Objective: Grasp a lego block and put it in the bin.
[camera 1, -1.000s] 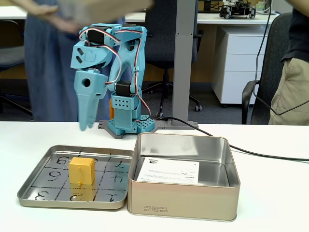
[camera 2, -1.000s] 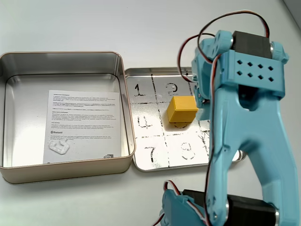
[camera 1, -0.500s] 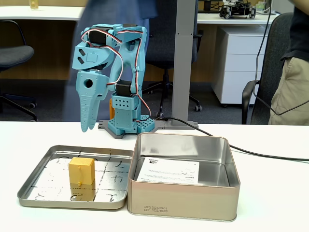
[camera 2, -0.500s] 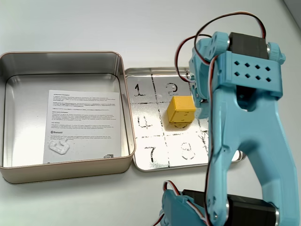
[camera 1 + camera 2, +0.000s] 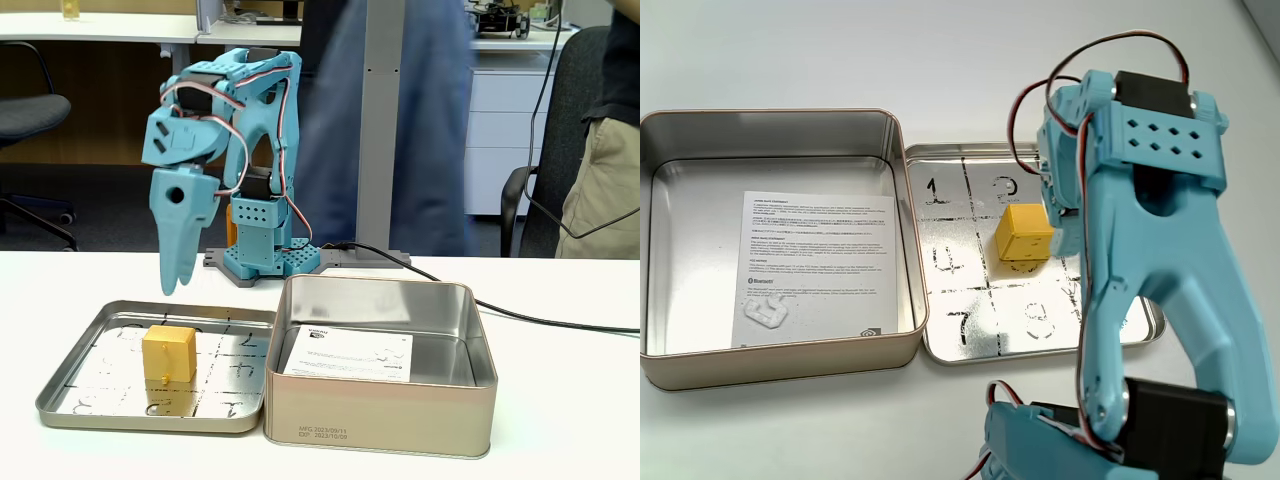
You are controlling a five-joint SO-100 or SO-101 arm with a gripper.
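The yellow-orange lego block [image 5: 168, 353] rests in the shallow numbered tray [image 5: 60, 402], on its middle square [image 5: 1025, 232]. My blue gripper [image 5: 177, 286] points down at a slant, hanging above the tray's far edge, a little behind and above the block. Its fingers are partly open with nothing between them. The deep silver bin [image 5: 380, 420] stands right beside the tray, touching it, with a white paper label [image 5: 815, 265] on its floor. In the view from above, my arm [image 5: 1150, 260] covers the tray's right part and reaches just to the right of the block.
A black cable [image 5: 520, 315] runs across the table behind the bin. A small white piece [image 5: 765, 313] lies on the label. A person in blue [image 5: 390, 120] passes behind the table, and another stands at the right edge [image 5: 610, 150].
The gripper has dipped a little lower and shifted slightly left over the tray's far edge. The block has not moved. The person behind walked from left to right.
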